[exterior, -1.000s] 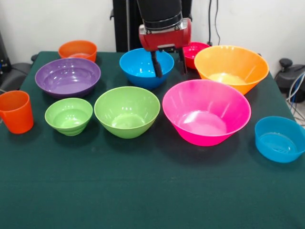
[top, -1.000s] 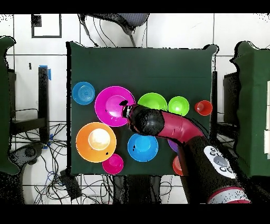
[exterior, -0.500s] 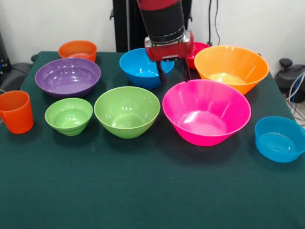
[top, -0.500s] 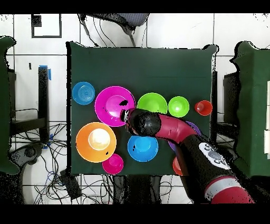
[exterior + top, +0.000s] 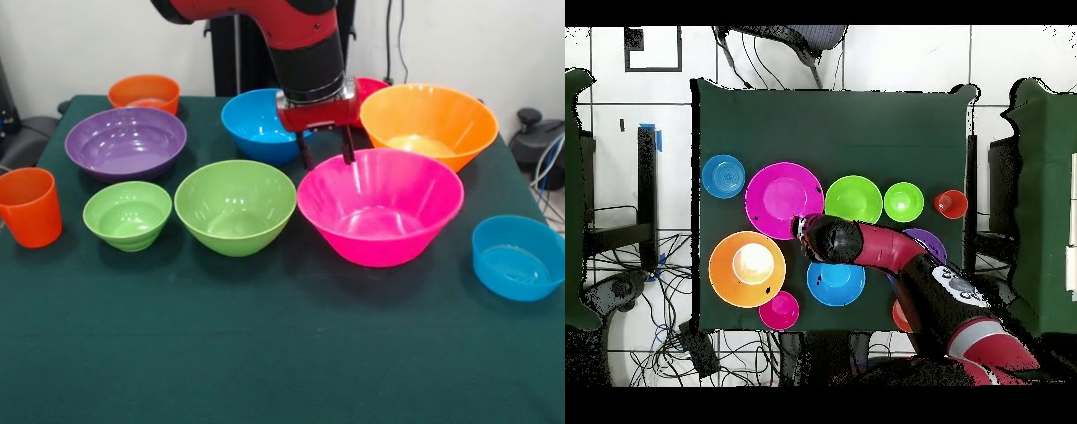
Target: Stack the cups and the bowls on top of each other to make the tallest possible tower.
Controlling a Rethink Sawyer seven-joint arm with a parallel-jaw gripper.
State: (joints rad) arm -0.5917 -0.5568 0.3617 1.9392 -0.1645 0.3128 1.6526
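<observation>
My gripper (image 5: 327,155) is at the far left rim of the large pink bowl (image 5: 380,212), its fingers open at that rim; the bowl looks slightly raised and tilted. In the overhead view the gripper (image 5: 801,228) sits at the pink bowl's (image 5: 783,198) edge. The medium green bowl (image 5: 235,208) stands just left of the pink one, with the small green bowl (image 5: 127,215) and the orange cup (image 5: 29,206) further left. The purple bowl (image 5: 125,141), the blue bowl (image 5: 256,124) and the large orange bowl (image 5: 428,124) stand behind. No bowls are stacked.
A small red bowl (image 5: 366,88) sits behind the gripper. A small orange bowl (image 5: 144,91) is at the far left corner, and a small blue bowl (image 5: 516,256) near the right edge. The arm (image 5: 895,250) crosses over the purple bowl in the overhead view.
The gripper came down and slightly back to the pink bowl's rim, and its fingers stayed open. The pink bowl has shifted slightly left and up.
</observation>
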